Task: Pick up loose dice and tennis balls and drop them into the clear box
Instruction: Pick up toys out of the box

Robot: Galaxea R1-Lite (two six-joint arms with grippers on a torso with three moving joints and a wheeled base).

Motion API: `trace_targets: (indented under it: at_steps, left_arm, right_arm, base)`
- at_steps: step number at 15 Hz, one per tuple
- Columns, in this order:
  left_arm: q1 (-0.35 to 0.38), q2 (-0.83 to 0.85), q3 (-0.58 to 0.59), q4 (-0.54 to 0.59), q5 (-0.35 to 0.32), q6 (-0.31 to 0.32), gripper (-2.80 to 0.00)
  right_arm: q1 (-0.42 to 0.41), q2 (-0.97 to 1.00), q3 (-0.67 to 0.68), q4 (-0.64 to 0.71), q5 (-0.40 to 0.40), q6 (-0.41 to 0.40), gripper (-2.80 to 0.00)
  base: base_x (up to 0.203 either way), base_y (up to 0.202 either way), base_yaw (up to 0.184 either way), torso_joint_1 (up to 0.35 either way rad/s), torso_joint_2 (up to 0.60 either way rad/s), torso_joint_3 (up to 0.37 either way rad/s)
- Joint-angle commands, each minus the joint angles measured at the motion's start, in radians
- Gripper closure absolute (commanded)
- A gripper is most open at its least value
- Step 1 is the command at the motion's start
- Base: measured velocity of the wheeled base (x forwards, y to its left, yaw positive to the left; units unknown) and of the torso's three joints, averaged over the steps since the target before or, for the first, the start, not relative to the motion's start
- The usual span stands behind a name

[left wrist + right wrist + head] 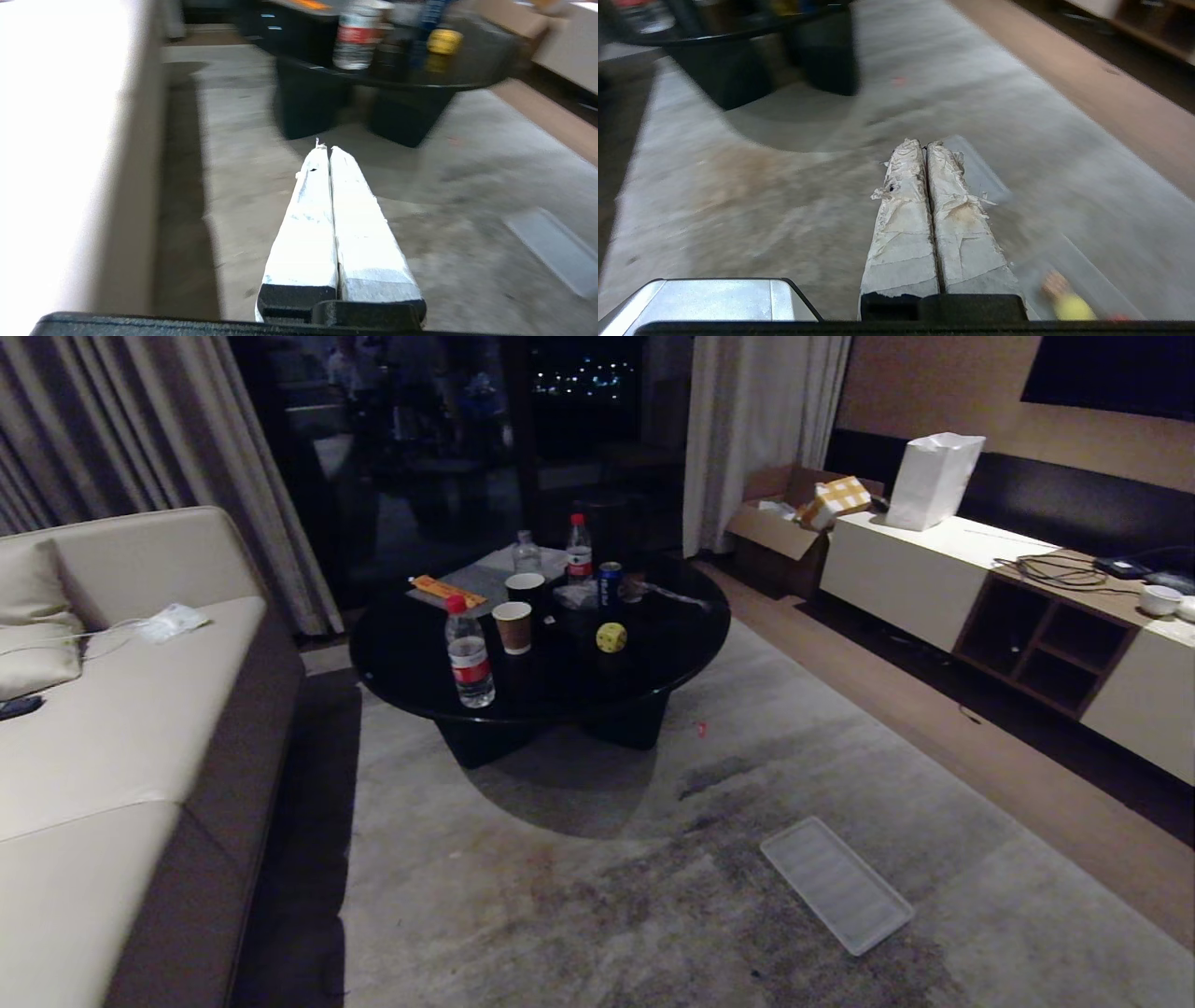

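On the round black coffee table (653, 616) sits the yellow soft die (611, 637) with rounded corners and dark pips, near the edge facing the robot; being a cube, it has no long axis, and one pipped face shows toward the camera. Just beside it stand a brown paper cup (513, 626), a clear water bottle with a red cap (469, 653) and a blue can (610, 583). A flat ribbed clear lid (836, 883) lies on the grey rug, its long axis running diagonally. The left gripper (327, 148) and right gripper (923, 143) hang over the rug, fingers pressed together, empty
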Motion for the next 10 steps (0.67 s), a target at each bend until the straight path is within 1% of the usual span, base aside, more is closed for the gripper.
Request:
trace_targets:
  at_steps: [1, 7, 8, 10]
  left_arm:
    - [0.0, 0.002, 0.002, 0.0, 0.001, -0.001, 0.0]
    - [0.0, 0.002, 0.002, 0.0, 0.001, -0.004, 0.0]
    - [0.0, 0.002, 0.002, 0.0, 0.001, -0.004, 0.0]
    - [0.0, 0.002, 0.002, 0.0, -0.001, -0.001, 0.0]
  right_arm:
    - [0.0, 0.001, 0.0, 0.001, 0.001, 0.002, 0.0]
    - [0.0, 0.001, 0.0, 0.001, 0.002, 0.0, 0.0]
    - [0.0, 0.001, 0.0, 0.001, 0.002, 0.002, 0.0]
    - [0.0, 0.001, 0.0, 0.001, 0.001, 0.0, 0.0]
  base:
    - [-0.001, -0.007, 0.162, 0.002, 0.0, -0.002]
    - [0.0, -0.007, 0.157, 0.003, 0.0, 0.001]
    - [0.003, -0.002, 0.092, 0.003, 0.0, 0.002]
    - [0.0, 0.0, 0.0, 0.0, 0.0, 0.0]
